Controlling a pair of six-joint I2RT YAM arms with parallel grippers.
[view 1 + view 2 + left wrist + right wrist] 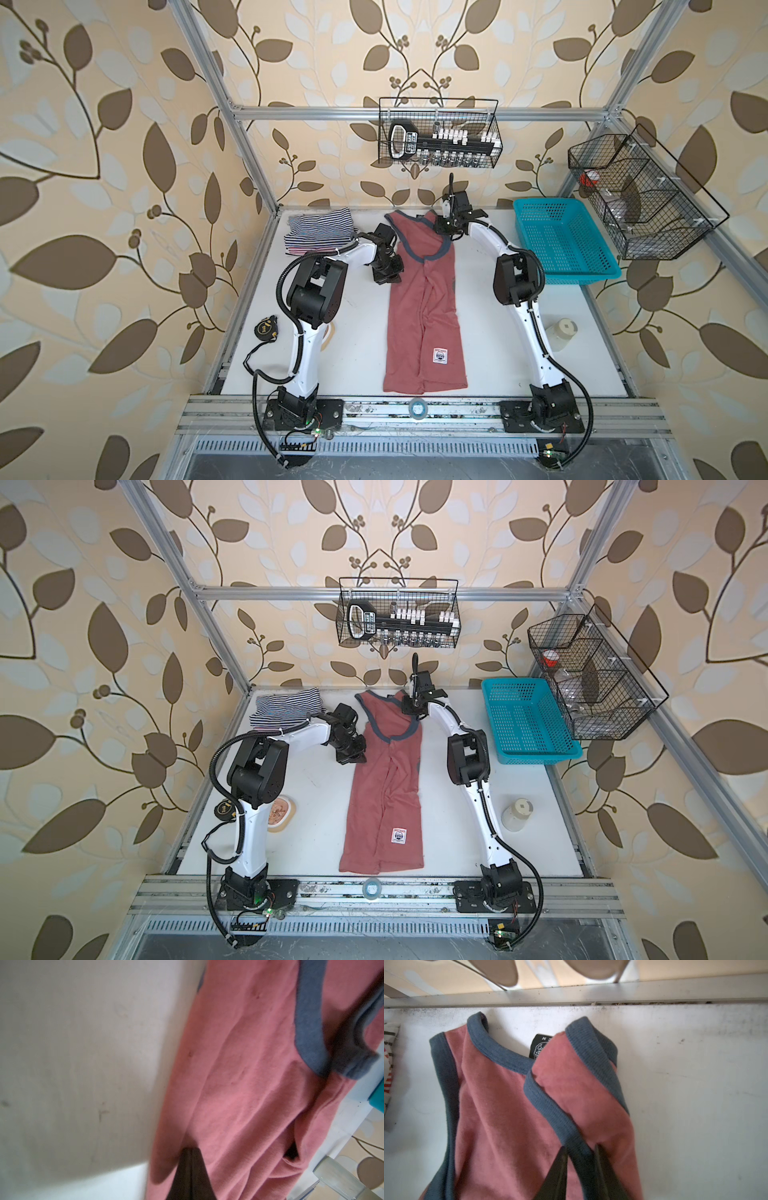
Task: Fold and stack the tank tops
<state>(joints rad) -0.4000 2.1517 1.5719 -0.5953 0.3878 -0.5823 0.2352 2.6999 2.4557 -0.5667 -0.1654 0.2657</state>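
Observation:
The dusty red tank top point(424, 307) with grey-blue trim lies lengthwise mid-table, its right side folded inward, the badge print point(439, 355) near its hem. My right gripper point(580, 1148) is closing on the trim of the right shoulder strap point(550, 1105) at the far end; in a top view the right gripper point(450, 237) sits there. My left gripper point(190, 1150) is shut, its tips resting on the red cloth at the top's left edge; in a top view the left gripper point(388, 276) shows there. A folded navy-white striped tank top point(320, 227) lies on a red-white striped one point(296, 250) at the back left.
A teal basket point(561, 241) stands at the back right. A white cup point(561, 332) is near the right arm, a tape measure point(266, 328) on the table near its left edge, and a tape roll point(417, 406) on the front rail. Wire baskets point(436, 133) hang on the walls.

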